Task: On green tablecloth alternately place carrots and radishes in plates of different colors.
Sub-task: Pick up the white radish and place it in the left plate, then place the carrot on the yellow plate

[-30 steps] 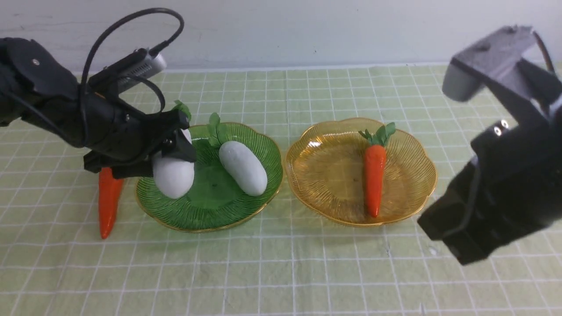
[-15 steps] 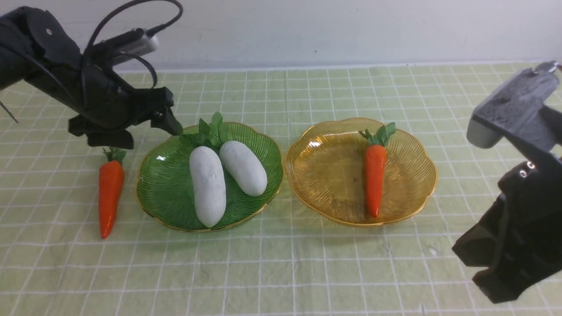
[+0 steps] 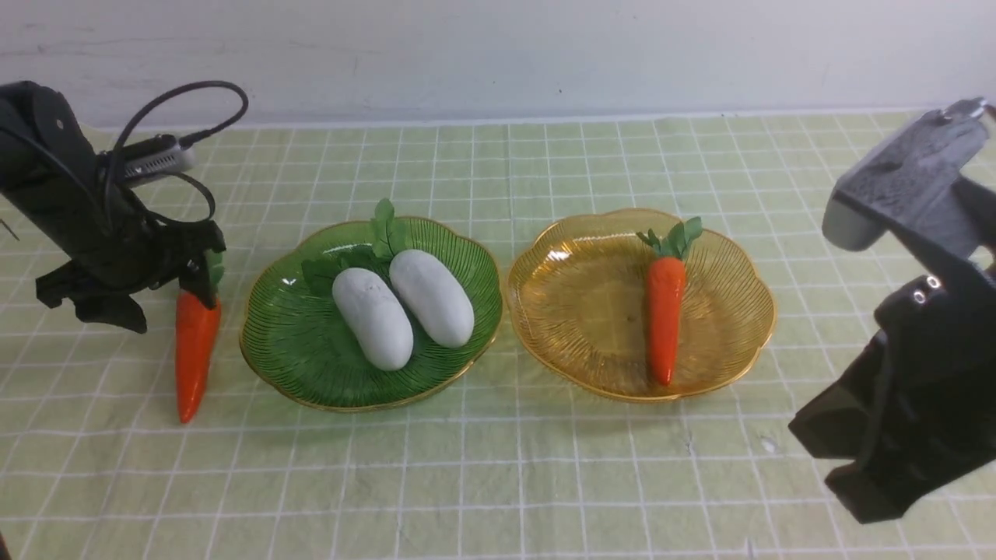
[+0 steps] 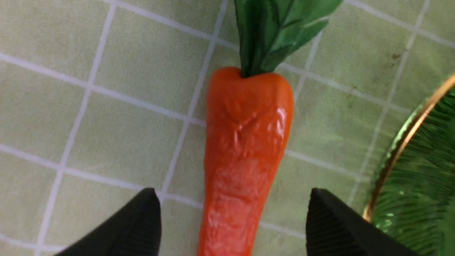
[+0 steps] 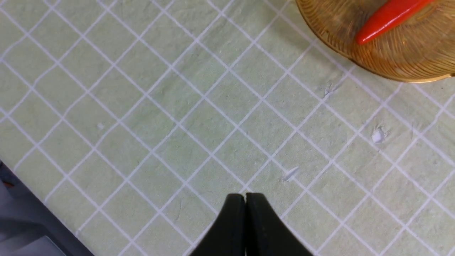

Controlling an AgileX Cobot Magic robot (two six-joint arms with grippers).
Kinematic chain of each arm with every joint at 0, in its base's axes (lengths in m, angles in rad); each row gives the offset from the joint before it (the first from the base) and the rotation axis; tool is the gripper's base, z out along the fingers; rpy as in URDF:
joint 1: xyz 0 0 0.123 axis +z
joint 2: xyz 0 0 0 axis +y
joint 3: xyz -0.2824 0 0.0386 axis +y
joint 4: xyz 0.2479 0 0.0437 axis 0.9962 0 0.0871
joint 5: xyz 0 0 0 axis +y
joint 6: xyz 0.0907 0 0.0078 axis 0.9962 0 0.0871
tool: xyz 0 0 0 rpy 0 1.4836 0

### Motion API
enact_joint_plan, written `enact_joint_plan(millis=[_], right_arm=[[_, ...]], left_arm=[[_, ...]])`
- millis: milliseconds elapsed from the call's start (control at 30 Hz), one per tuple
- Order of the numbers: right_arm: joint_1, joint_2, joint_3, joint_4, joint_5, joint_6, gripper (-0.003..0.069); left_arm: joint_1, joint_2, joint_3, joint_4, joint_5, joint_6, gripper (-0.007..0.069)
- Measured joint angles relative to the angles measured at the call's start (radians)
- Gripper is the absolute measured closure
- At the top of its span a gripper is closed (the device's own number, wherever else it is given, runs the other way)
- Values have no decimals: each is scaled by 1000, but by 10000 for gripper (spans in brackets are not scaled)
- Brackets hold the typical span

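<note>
Two white radishes (image 3: 372,317) (image 3: 432,296) lie side by side in the green plate (image 3: 311,373). One carrot (image 3: 664,319) lies in the amber plate (image 3: 576,311). A second carrot (image 3: 193,351) lies on the green tablecloth (image 3: 498,467) left of the green plate. My left gripper (image 3: 163,299) is open over that carrot's leafy end. In the left wrist view the carrot (image 4: 245,149) lies between the open fingertips (image 4: 142,220), not touching them. My right gripper (image 5: 245,199) is shut and empty above bare cloth at the right front.
A white wall runs along the back of the table. The cloth's edge and a dark floor (image 5: 21,217) show in the right wrist view. The green plate's gold rim (image 4: 401,142) is close beside the left gripper.
My left gripper let go of the second radish, which now lies in the green plate, then moved left and down over the loose carrot. My right arm drew back toward the right front.
</note>
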Motion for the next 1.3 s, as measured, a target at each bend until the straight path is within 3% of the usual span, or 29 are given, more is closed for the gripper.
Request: enact_joint_plan(millis=[167,200,267,300,433,533,633,767,800,1000,1133,1300], right_arm=[[0,0,0,0,-13,0,674],[0,0,0,-3,-18,0,674],[0,0,0,-7,-20,0,674],[0,0,0,-8,-21,0,674],[0,0,0,-9,-24,0,674],[0,0,0,-10,-27,0,674],[0,0,0,-10,-36,1,674],[0,0,0,-10,-39,1,674],[0,0,0,-10,-36,4,674],[0,-67,1,-16,20,60,674],[0,-187,1,-17,40,81,674],[0,-319,25,-17,47,105,674]], left_arm=[[-3,35,0,7,4,-3,221],[-3,40,0,31,38,-6,314],[-3,28,0,83,72,-6,417],[-5,11,0,114,84,-7,422],[-5,-90,0,185,93,-7,419],[-5,-181,-2,152,99,-7,419],[-50,-275,-5,-41,109,56,419],[-136,-274,-5,-203,83,146,419],[-197,-255,-5,-304,42,184,419],[-434,-152,-21,-544,-146,319,419],[-548,-38,-119,-614,-157,391,360],[-591,56,-222,-622,-144,399,223]])
